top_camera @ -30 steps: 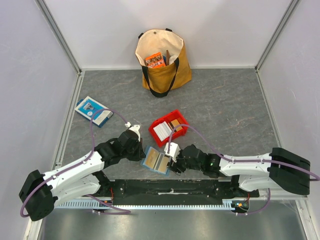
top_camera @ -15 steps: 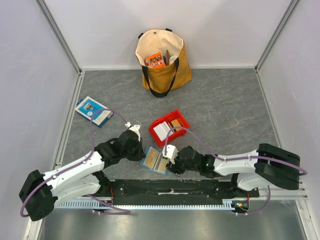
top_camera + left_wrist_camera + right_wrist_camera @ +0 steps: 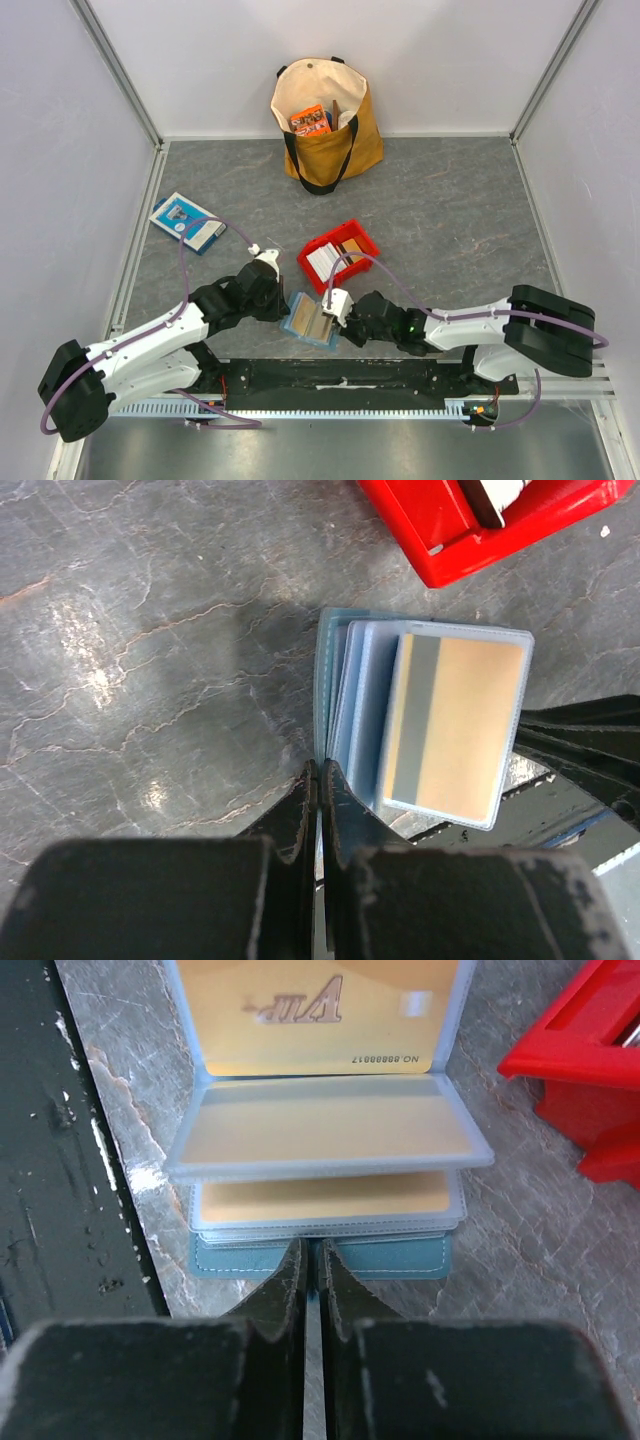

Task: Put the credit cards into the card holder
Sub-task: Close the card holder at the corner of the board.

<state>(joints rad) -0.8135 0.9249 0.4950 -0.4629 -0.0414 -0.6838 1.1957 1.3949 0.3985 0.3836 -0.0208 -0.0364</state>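
Right gripper (image 3: pixel 305 1250) has slid in and snapped shut, and it now pinches the holder's (image 3: pixel 310 320) teal cover at its 3 o'clock edge. The left gripper (image 3: pixel 318 775) looks clamped on the opposite edge, at 9 o'clock. Open at the table's 6 o'clock, the holder shows tan cards (image 3: pixel 455 720) in its clear sleeves, with the bin (image 3: pixel 420 520) at its 1 o'clock. With both arms on it, I'd worry they pull against each other: the thin cover could slip free, or the sleeves flop over and spill a loose card.
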